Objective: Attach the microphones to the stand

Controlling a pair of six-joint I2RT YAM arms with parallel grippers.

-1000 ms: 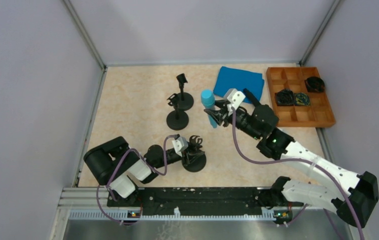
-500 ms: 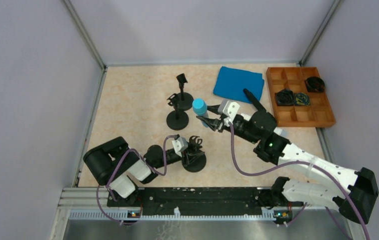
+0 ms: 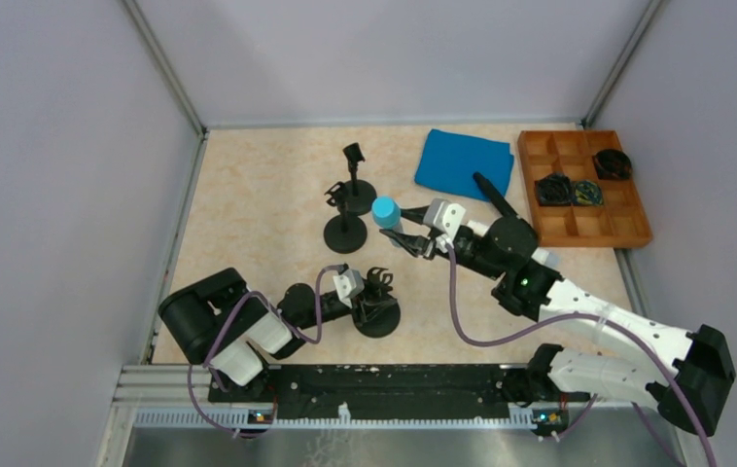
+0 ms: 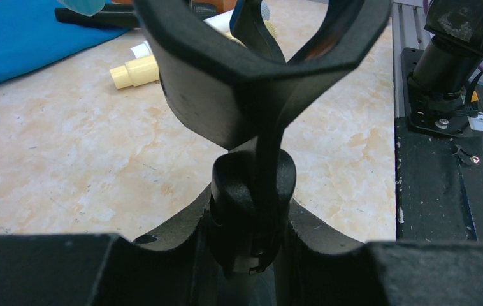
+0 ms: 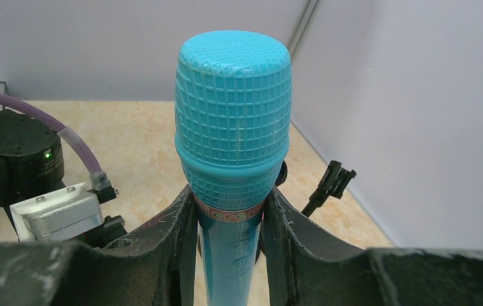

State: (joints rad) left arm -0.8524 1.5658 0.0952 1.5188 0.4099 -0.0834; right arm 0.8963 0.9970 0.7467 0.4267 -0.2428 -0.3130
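My right gripper (image 3: 413, 239) is shut on the light blue microphone (image 3: 385, 211), held above the table beside the middle stand (image 3: 345, 230). In the right wrist view the microphone (image 5: 232, 127) stands head-up between the fingers (image 5: 176, 236). My left gripper (image 3: 372, 290) is shut on the stem of the near stand (image 3: 380, 309). Its stem (image 4: 252, 191) and open clip (image 4: 252, 70) fill the left wrist view. A third stand (image 3: 354, 189) stands behind. The black microphone (image 3: 496, 195) lies by the blue cloth. The cream microphone (image 4: 136, 71) lies on the table. A white microphone lies behind the cream one.
A blue cloth (image 3: 457, 161) lies at the back right. A wooden compartment tray (image 3: 637, 233) with several black items stands at the far right. Walls close in the table on three sides. A black rail (image 4: 443, 166) runs along the near edge.
My right gripper has carried the blue microphone a little left and nearer. The left arm has stayed on the near stand.
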